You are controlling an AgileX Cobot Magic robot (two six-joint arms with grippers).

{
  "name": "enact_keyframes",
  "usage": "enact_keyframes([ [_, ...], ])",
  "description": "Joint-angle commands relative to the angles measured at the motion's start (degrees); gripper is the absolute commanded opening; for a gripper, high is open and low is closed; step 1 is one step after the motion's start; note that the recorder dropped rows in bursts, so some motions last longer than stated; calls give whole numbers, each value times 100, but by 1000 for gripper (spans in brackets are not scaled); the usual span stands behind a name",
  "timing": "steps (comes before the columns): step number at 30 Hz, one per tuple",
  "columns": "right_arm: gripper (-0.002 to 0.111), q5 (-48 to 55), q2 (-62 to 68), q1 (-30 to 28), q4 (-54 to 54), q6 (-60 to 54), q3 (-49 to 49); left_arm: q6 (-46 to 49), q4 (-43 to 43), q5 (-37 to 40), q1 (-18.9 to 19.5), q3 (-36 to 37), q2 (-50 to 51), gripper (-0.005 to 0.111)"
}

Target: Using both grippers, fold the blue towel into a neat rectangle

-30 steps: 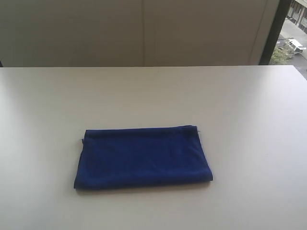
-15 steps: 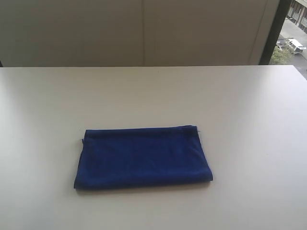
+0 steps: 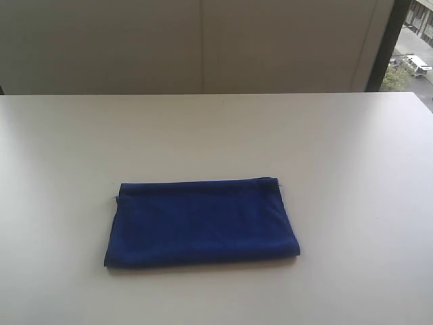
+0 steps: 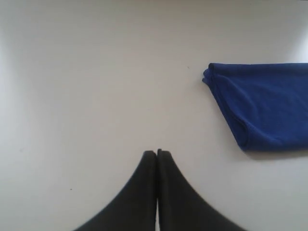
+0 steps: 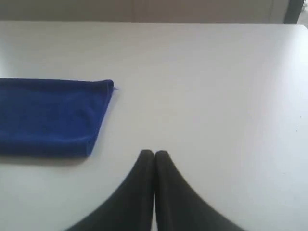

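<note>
1. The blue towel [image 3: 201,222] lies flat on the white worktop [image 3: 338,135], a little toward the near edge in the exterior view. It is folded into a wide rectangle of deep royal blue.
2. Its near long edge is a rounded fold. The layered edges along the far side lie almost flush, with a slight offset at the left end.
3. My left hand [image 4: 157,153] points over bare worktop near one short end of the towel, apart from the cloth, its fingers pressed together and holding nothing.
4. My right hand [image 5: 154,153] points over bare worktop near the opposite short end, fingers pressed together, empty, clear of the cloth.
</note>
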Motion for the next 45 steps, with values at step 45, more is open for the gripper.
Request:
enact_keyframes([
  [45,0,-465,-22,-1223,-180,45,25,18,289,-97,159,23,-23,0],
])
